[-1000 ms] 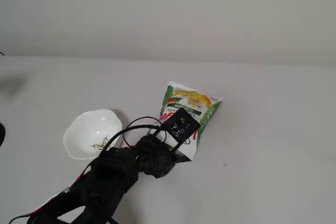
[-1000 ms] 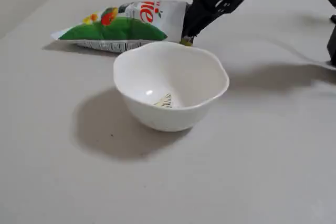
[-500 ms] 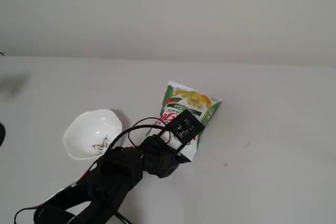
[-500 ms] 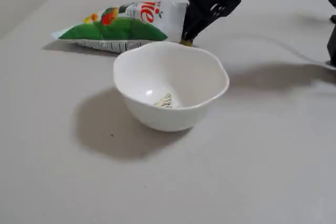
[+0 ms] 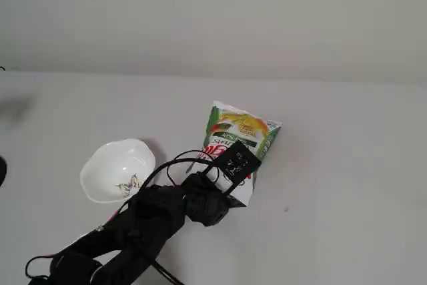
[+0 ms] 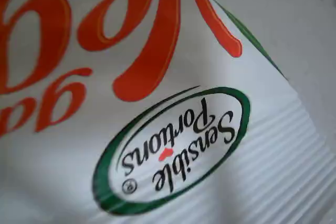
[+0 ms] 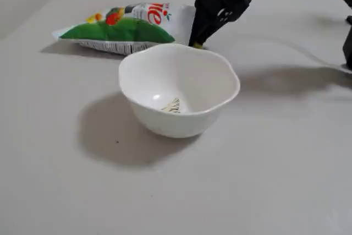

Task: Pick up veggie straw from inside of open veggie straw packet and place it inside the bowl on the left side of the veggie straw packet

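The veggie straw packet (image 5: 243, 131) lies flat on the table, white and green with red lettering. It also lies behind the bowl in the other fixed view (image 7: 124, 28), and its printed face fills the wrist view (image 6: 168, 129). The white wavy-rimmed bowl (image 5: 100, 165) stands to the packet's left, and it also stands in the foreground of the other fixed view (image 7: 165, 122); only its dark drawing shows inside. My gripper (image 7: 196, 41) points down at the packet's near end. A tiny yellowish bit shows at its tips, too small to name. No fingers show in the wrist view.
The black arm (image 5: 153, 221) with looping cables reaches in from the lower left of a fixed view. The pale table (image 5: 347, 185) stretches to the right of the packet, and a wall stands behind it.
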You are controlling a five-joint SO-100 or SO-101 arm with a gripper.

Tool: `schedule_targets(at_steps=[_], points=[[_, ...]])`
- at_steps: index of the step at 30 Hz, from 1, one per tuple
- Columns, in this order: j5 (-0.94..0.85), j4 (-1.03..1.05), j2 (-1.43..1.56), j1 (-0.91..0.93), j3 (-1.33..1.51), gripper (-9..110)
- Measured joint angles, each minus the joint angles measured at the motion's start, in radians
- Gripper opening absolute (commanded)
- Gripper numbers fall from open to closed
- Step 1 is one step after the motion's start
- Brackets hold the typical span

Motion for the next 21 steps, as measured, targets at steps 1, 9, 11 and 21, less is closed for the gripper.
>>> schedule_targets(at_steps=[1, 9, 11, 21], points=[[-0.003, 0.003, 0.000, 0.000, -0.005, 0], [-0.017, 0.021, 0.000, 0.000, -0.011, 0], [-0.021, 0.046, 0.000, 0.000, -0.015, 0], [-0.063, 0.313, 0.160, -0.020, -0.017, 0]])
